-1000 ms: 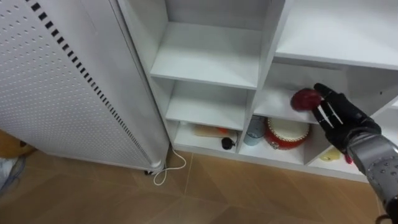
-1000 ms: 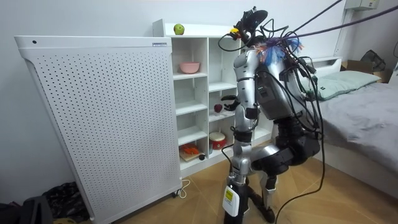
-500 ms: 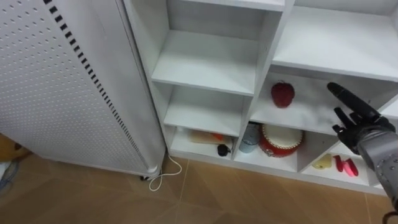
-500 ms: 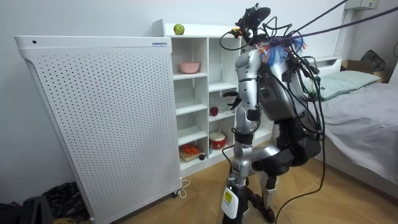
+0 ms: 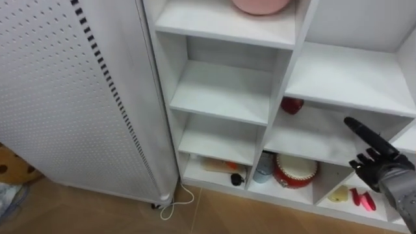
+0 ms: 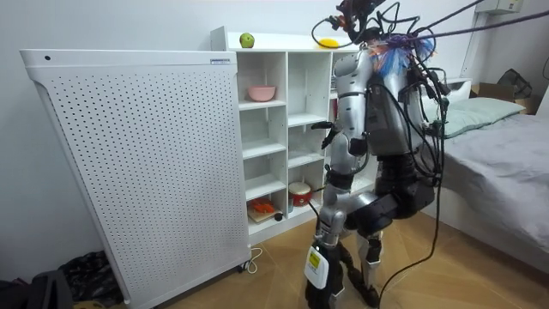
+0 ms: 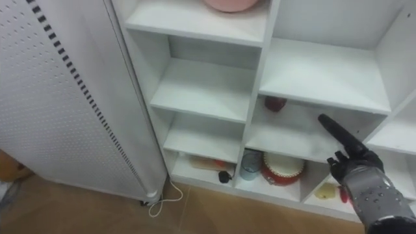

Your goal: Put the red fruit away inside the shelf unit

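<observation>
A red apple (image 5: 292, 105) (image 7: 275, 103) rests at the back left of a compartment in the middle column of the white closet (image 5: 279, 78), one level above the bottom. My right hand (image 5: 375, 164) (image 7: 351, 160) hovers at the lower right, in front of that compartment. It is open, one long finger straight and pointing up-left, the others bent, and it holds nothing. A clear gap separates it from the apple. In the room view I stand upright facing the closet (image 6: 274, 137), with a green apple (image 6: 247, 40) and a banana (image 6: 326, 41) on its top.
A pink bowl (image 5: 260, 5) sits on an upper shelf. The bottom row holds a red round tin (image 5: 296, 170), a blue cup (image 5: 263, 168) and small toy foods (image 5: 220, 166). A white perforated panel (image 5: 58, 91) stands to the left, a bed (image 6: 506, 163) behind me.
The right hand has let go of the red apple on the shelf and drawn back to the lower right. The camera has tilted up as I straightened.
</observation>
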Tool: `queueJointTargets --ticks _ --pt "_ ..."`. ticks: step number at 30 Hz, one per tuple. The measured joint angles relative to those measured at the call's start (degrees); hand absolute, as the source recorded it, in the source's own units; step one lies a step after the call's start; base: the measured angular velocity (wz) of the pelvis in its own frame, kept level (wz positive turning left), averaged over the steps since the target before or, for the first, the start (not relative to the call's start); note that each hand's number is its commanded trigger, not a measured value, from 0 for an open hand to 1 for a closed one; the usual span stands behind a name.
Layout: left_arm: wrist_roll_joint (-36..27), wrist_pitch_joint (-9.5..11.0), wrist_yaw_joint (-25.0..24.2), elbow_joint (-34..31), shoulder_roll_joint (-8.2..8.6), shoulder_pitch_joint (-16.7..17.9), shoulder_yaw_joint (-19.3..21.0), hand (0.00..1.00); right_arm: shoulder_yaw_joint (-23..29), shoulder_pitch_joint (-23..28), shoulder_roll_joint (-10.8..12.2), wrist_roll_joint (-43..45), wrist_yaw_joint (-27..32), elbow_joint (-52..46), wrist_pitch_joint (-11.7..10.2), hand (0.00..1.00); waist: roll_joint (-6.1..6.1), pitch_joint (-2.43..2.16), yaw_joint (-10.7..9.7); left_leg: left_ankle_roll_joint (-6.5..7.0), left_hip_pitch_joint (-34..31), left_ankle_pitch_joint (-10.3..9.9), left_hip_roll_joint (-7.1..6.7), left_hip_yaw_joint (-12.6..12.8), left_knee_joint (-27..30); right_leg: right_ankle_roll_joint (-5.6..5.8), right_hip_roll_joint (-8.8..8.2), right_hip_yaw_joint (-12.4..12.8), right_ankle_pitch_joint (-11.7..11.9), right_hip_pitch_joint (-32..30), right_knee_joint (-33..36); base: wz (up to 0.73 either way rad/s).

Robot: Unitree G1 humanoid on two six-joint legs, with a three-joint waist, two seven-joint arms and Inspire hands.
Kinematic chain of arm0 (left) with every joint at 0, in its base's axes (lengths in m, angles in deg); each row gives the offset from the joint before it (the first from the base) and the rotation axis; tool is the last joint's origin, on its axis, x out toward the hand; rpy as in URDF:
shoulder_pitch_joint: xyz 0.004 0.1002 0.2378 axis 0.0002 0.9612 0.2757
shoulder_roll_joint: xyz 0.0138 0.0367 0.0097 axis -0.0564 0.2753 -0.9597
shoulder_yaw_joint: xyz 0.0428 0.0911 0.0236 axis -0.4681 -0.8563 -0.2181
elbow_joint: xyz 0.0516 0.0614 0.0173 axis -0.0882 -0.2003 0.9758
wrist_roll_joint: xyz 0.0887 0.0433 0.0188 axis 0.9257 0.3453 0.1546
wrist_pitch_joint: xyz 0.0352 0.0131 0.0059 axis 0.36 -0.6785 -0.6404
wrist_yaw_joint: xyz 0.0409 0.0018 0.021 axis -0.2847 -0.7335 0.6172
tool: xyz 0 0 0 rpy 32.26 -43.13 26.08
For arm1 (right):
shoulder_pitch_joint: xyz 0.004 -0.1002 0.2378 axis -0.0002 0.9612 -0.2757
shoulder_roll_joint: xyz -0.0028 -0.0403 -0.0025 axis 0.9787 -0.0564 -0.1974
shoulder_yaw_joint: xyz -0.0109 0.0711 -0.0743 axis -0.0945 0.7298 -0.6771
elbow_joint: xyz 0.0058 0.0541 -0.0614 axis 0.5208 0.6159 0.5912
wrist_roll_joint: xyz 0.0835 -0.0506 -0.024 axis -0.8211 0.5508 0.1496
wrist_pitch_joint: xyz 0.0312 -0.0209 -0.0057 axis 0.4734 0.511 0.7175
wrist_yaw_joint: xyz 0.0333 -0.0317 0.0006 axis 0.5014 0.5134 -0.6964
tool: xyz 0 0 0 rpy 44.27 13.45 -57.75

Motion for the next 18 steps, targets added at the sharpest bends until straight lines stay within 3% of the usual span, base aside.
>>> queueJointTargets --ticks 5,9,10,13,15,18 --pt "-0.08 0.00 -1.90 1.52 0.00 -1.08 0.34 0.00 0.13 7.14 0.04 -0.97 -6.05 3.92 0.06 0.00 1.47 -0.09 0.17 0.14 5.45 0.51 0.60 0.18 -4.39 0.69 0.79 -0.25 1.12 5.70 -5.21 -0.05" --pt "-0.31 0.03 -2.14 2.60 0.01 -2.22 3.91 0.00 0.21 14.80 1.59 3.10 -8.74 4.43 0.08 0.00 2.82 -0.72 -0.94 0.17 10.58 1.09 0.88 0.49 -8.64 1.24 2.30 -0.19 2.45 10.93 -10.17 -0.05" --pt "-0.68 0.17 -2.15 2.43 0.03 -2.21 5.05 0.00 0.08 17.82 2.38 4.47 -9.30 4.59 0.04 0.00 3.46 -1.14 -1.39 0.18 12.63 1.21 0.87 0.53 -10.11 1.47 2.54 -0.29 2.63 13.02 -11.78 0.00" --pt "-1.16 1.80 -2.14 2.42 -0.06 -2.08 6.69 0.00 -1.80 25.90 6.86 10.84 -11.82 7.09 0.12 0.00 3.23 -1.99 -3.52 -0.08 20.78 2.96 0.35 1.62 -17.67 1.75 2.48 -0.20 3.32 19.70 -16.48 -0.08" --pt "-1.15 2.64 -2.15 2.32 0.24 -2.93 7.36 0.00 -2.63 28.74 7.94 11.92 -13.00 8.77 1.21 0.00 3.42 -2.54 -5.12 -0.17 23.70 3.87 0.12 1.56 -20.56 1.99 2.51 -0.37 3.67 22.35 -18.92 0.04" --pt "-0.78 4.12 -2.27 1.60 0.41 -2.39 8.44 0.00 -2.66 33.45 8.77 16.78 -14.89 8.81 1.32 0.00 3.35 -2.94 -6.78 -0.36 28.81 5.10 0.11 2.02 -24.99 2.06 2.94 -0.56 4.37 26.89 -22.11 -0.04"
